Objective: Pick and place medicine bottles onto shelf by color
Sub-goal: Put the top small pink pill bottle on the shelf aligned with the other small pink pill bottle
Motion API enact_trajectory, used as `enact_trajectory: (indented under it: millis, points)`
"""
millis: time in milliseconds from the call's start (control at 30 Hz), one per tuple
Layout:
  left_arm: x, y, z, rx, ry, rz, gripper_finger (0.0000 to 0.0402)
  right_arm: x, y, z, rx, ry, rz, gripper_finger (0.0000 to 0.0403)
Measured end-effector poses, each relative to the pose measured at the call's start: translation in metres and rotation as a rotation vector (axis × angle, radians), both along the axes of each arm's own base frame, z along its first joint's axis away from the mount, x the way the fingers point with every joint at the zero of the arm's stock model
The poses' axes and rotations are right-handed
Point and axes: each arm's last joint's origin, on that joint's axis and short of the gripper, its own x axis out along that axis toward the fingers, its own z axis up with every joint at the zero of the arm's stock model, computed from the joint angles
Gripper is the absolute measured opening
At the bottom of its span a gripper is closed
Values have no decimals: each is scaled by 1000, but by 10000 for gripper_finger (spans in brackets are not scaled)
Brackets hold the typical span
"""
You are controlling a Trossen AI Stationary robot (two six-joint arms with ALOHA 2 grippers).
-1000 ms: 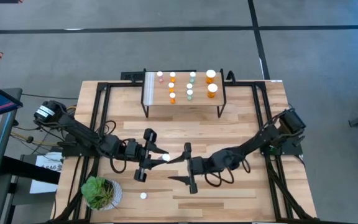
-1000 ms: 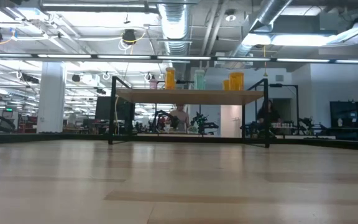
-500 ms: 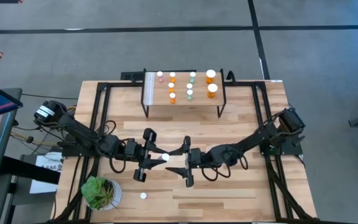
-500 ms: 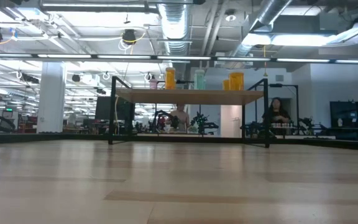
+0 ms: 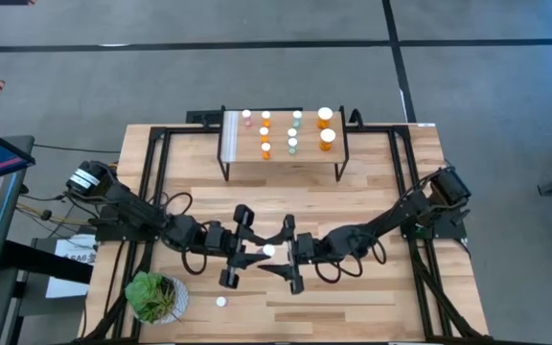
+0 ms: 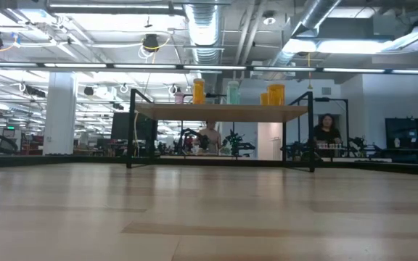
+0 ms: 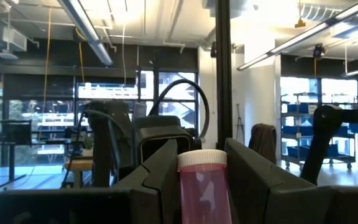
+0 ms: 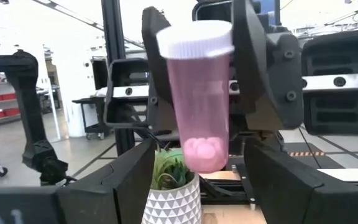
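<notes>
Holding pink bottle [image 8: 199,99] upright, left fingers [image 8: 263,68]; pills [image 8: 202,149] inside

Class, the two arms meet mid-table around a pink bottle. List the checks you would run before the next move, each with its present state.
1. Left end effector gripping the pink bottle: ok, fingers on both sides.
2. Bottle cap on: ok, white cap in place.
3. Right end effector open to receive: ok, fingers spread at either side of the bottle, not touching.
4. Space on the shelf beside the pink bottle already there: ok.
5. Loose bottle near the potted plant clear of both arms: ok.
6. Bottle colour on table: cannot tell.
</notes>
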Motion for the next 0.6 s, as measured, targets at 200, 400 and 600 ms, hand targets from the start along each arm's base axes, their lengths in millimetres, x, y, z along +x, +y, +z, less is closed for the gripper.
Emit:
enact_trajectory:
  millis: [200, 400, 600]
  points:
    - [0, 0, -1, 1, 7, 5, 101, 0, 0, 1, -6, -6, 1, 270]
    - [0, 0, -2, 3, 17, 5, 101, 0, 0, 1, -3, -12, -1, 245]
    - [0, -1, -2, -1, 18, 3, 101, 0, 0, 1, -2, -14, -1, 169]
